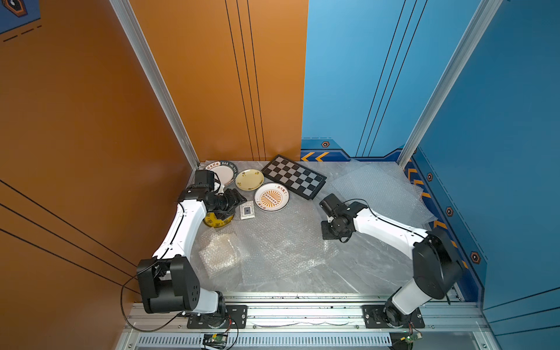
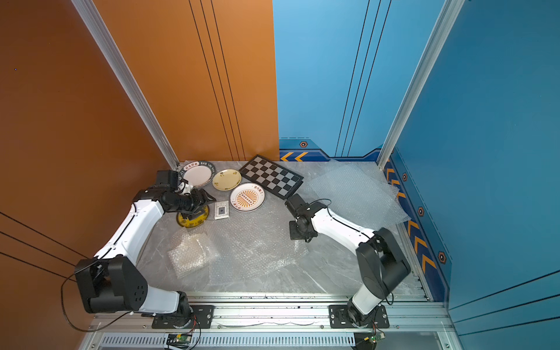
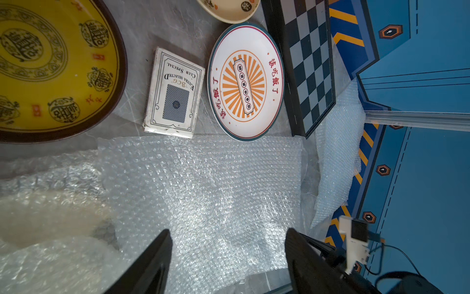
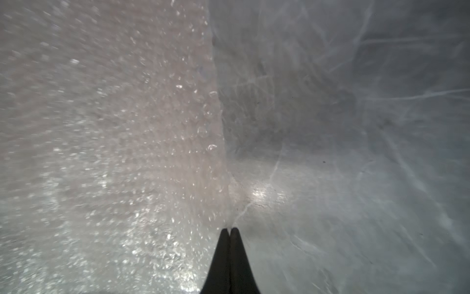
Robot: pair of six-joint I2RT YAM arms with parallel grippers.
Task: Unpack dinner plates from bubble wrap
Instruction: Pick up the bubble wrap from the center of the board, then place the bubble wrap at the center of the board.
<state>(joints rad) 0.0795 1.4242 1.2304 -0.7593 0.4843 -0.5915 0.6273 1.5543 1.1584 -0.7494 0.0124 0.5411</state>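
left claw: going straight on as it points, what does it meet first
Probably the flat bubble wrap sheet spread ahead of the open left claw; the sunburst plate lies beyond it, though depth is unclear.

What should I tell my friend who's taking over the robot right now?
Left tool: open, empty, hovering by the dark-rimmed yellow plate.
Right tool: shut on the edge of the loose bubble wrap sheet in the middle.
Done: four plates sit bare at the back left: that yellow one, the lettered-rim plate, the pale yellow plate and the sunburst plate. Spent sheets are piled at the back right.
Left: one wrapped bundle at the front left, apparently the last plate. Unwrap it and clear the pinched sheet.
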